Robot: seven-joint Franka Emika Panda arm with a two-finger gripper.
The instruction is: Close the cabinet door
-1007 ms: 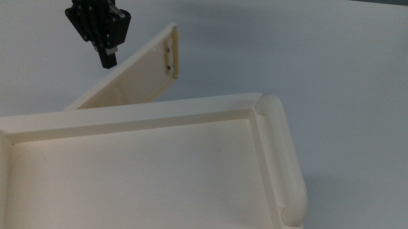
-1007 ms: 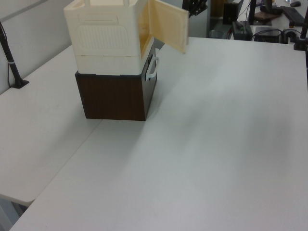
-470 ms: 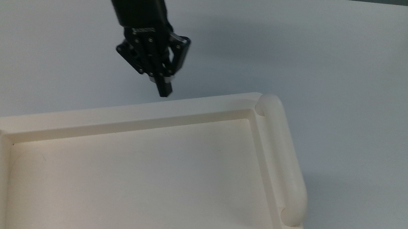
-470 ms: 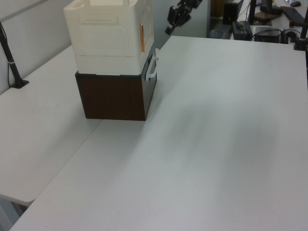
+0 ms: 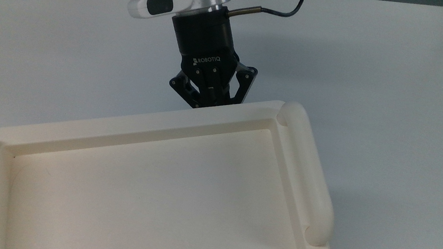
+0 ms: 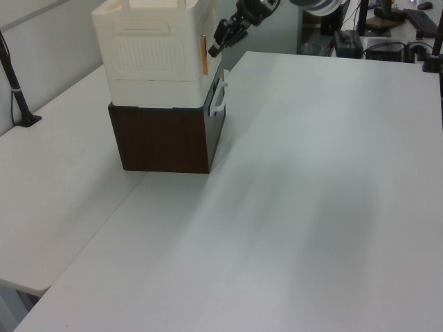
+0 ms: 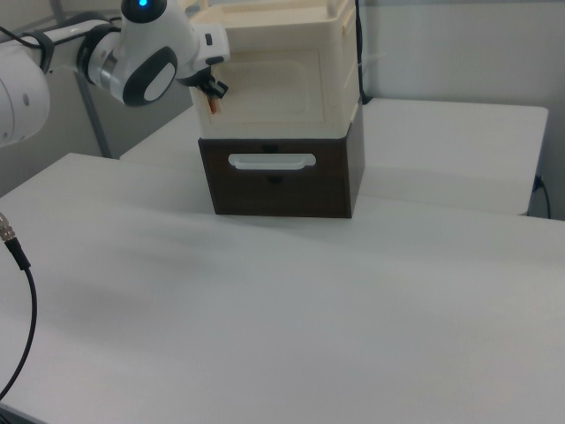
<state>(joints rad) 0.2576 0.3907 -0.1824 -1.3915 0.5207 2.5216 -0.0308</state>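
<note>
The cabinet door [image 7: 265, 84] lies flush against the cabinet front, upper centre of the right view. The gripper [image 6: 216, 47] sits at the door's edge, fingers closed. Closing appears complete.

In the top view my gripper [image 5: 212, 98] has its fingertips hidden behind the cabinet [image 5: 164, 176] rim, and the picture's bottom edge cuts the cabinet's recessed top. In the right view my arm [image 7: 146, 53] covers the cabinet door's [image 7: 265, 88] left edge.
</note>
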